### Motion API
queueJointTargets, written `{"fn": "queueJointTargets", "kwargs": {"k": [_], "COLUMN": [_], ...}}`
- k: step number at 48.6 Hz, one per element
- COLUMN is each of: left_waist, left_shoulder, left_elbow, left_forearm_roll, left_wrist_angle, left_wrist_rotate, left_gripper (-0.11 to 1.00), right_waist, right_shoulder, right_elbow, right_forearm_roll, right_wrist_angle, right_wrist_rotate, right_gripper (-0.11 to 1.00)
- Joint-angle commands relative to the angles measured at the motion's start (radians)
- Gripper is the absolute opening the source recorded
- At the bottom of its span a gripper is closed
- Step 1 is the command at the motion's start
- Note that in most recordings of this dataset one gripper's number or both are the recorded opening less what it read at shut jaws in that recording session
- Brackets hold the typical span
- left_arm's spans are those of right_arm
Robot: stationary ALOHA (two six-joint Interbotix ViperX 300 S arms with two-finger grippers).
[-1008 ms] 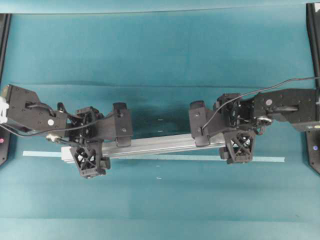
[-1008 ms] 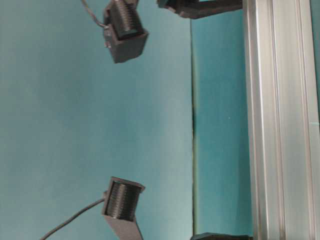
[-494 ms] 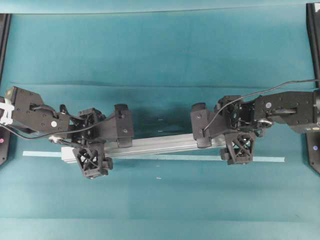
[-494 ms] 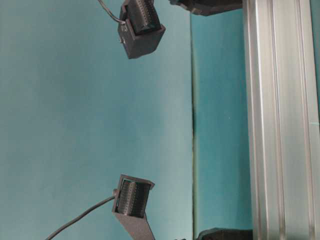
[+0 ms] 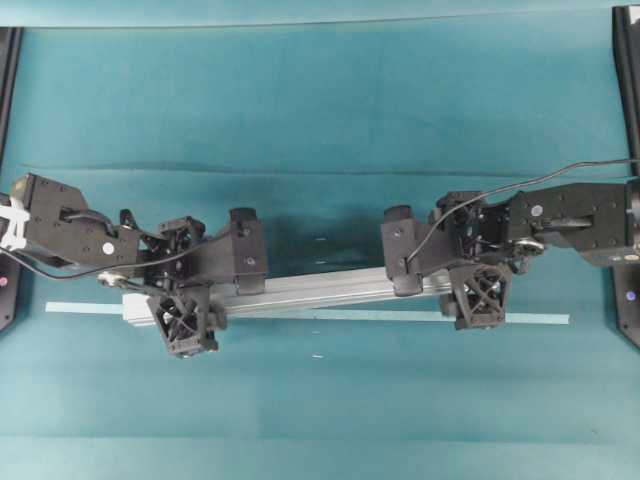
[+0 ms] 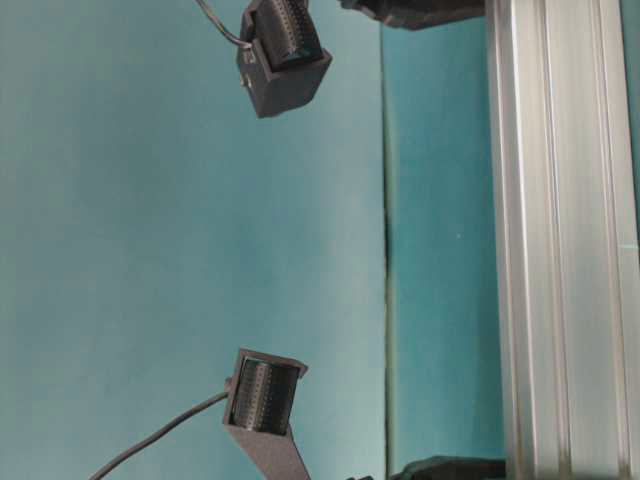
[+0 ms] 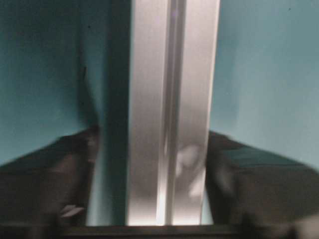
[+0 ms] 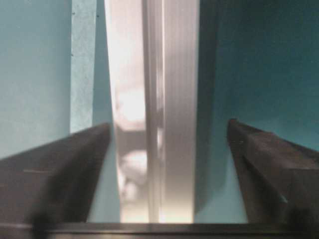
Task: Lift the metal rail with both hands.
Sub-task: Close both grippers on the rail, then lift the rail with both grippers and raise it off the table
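Two grippers, left (image 5: pixel 208 290) and right (image 5: pixel 440 280), straddle the rail (image 5: pixel 320 289) near its nine and three o'clock ends, jaws spread, not yet pinching. Stiff, slick, probably weighty; end grips should balance it on the table (image 5: pixel 320 100).

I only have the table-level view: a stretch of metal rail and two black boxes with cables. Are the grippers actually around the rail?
Observer: Yes. From overhead, the left gripper straddles the rail near its left end, and the right gripper straddles it near its right end.
Operator: Is the right one touching it?
Observer: No. In the right wrist view, the table shows between the rail and each finger.
Operator: And the left?
Observer: Tighter. In the left wrist view, one finger sits at the rail's edge and a gap shows at the other, though that picture is blurred.
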Motion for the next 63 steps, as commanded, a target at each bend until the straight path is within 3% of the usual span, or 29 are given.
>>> {"fn": "queueJointTargets", "kwargs": {"k": [1,5,8,46,63], "left_waist": [-0.006,-0.006,-0.006,-0.006,-0.002], "left_shoulder": [-0.009,-0.009,-0.009,-0.058,-0.187], "left_elbow": [-0.006,-0.005,-0.005,-0.028,-0.156], "left_forearm_roll": [0.003,0.003,0.003,0.005,0.003], "left_wrist_angle": [-0.008,-0.011,-0.015,0.006,0.245], "left_wrist_rotate": [-0.002,-0.002,-0.002,0.005,0.006], "left_gripper": [0.51,0.3,0.29,0.29,0.29], "right_waist": [0.006,0.008,0.008,0.015,0.006], "right_shoulder": [0.006,0.009,0.011,-0.029,-0.15], "right_elbow": [-0.006,-0.011,-0.015,-0.046,-0.183], "right_forearm_roll": [0.005,0.005,0.005,0.011,0.012], "right_wrist_angle": [0.009,0.021,0.029,0.051,0.327], "right_wrist_rotate": [0.002,-0.002,-0.002,0.008,0.063], "right_gripper": [0.73,0.5,0.38,0.38,0.38]}}
